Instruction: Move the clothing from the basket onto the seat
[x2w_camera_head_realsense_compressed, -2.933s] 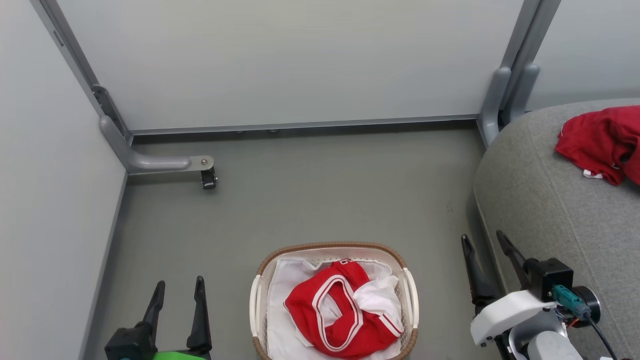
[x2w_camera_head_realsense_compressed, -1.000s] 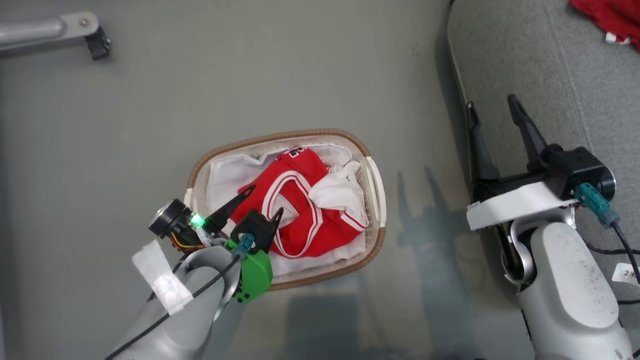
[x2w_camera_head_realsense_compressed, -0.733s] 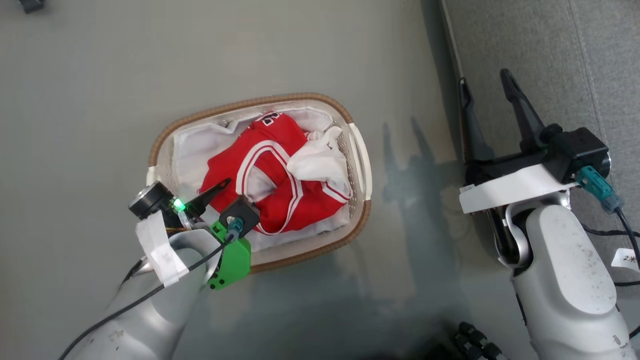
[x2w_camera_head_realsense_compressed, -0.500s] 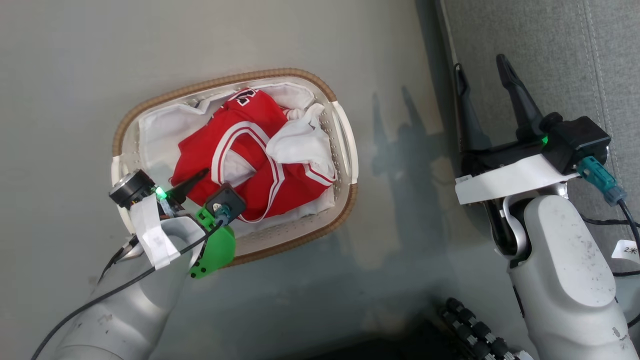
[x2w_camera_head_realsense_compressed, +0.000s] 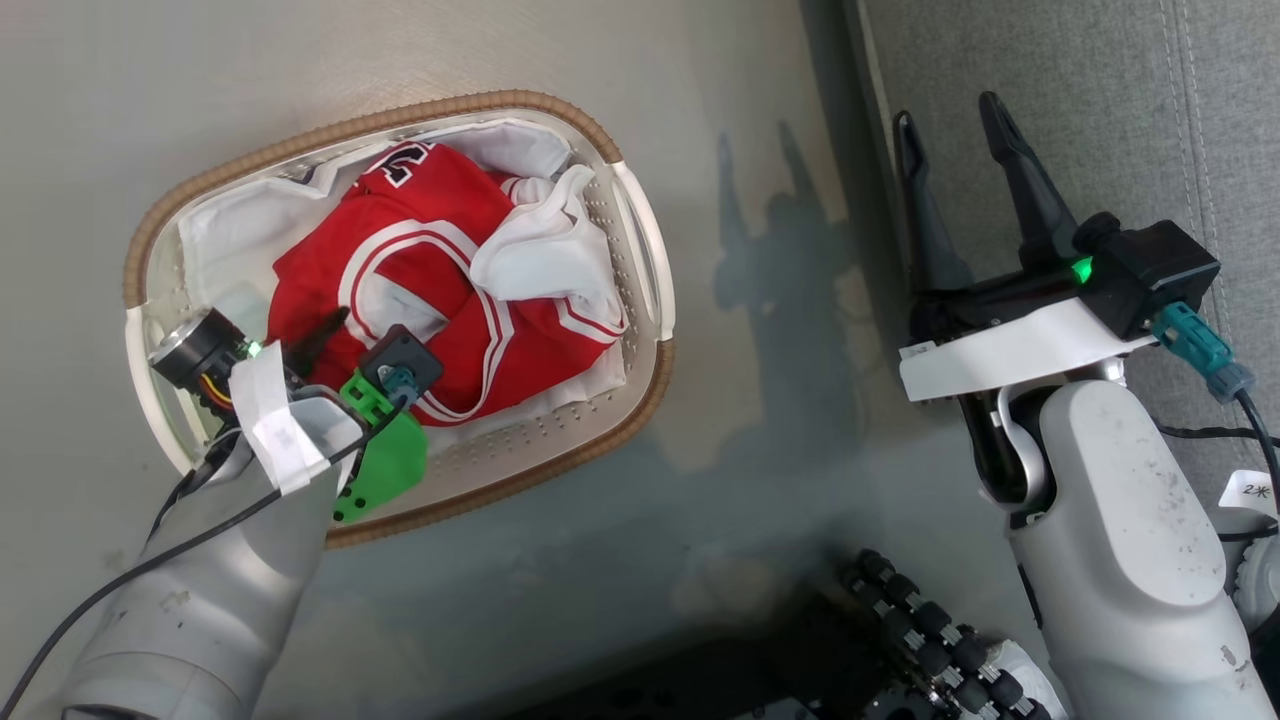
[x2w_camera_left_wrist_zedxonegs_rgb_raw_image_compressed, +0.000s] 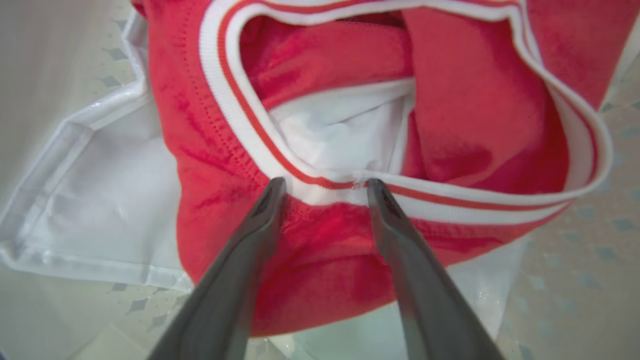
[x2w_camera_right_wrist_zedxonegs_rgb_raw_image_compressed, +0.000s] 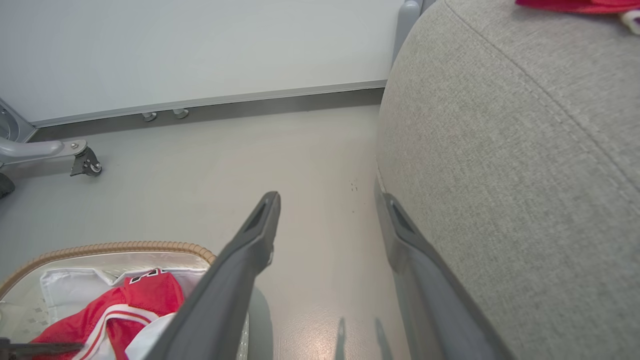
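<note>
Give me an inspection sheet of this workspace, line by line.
Surface: grey floor, the basket standing on it.
Job's things: red jersey bunched in the basket over its white lining; another red garment on the seat.
Clutter: nothing seen.
Grippers: left gripper jaws apart, tips pressed on the jersey's striped trim; right gripper open, empty, beside the seat.
Cables: black cable along left forearm; teal-plugged cable at right wrist.
Surroundings: white wall panel, castor leg.

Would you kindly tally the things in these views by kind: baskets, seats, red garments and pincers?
Basket: 1
Seat: 1
Red garments: 2 (basket garment, seat garment)
Pincers: 2 (left pincer, right pincer)
Total: 6
</note>
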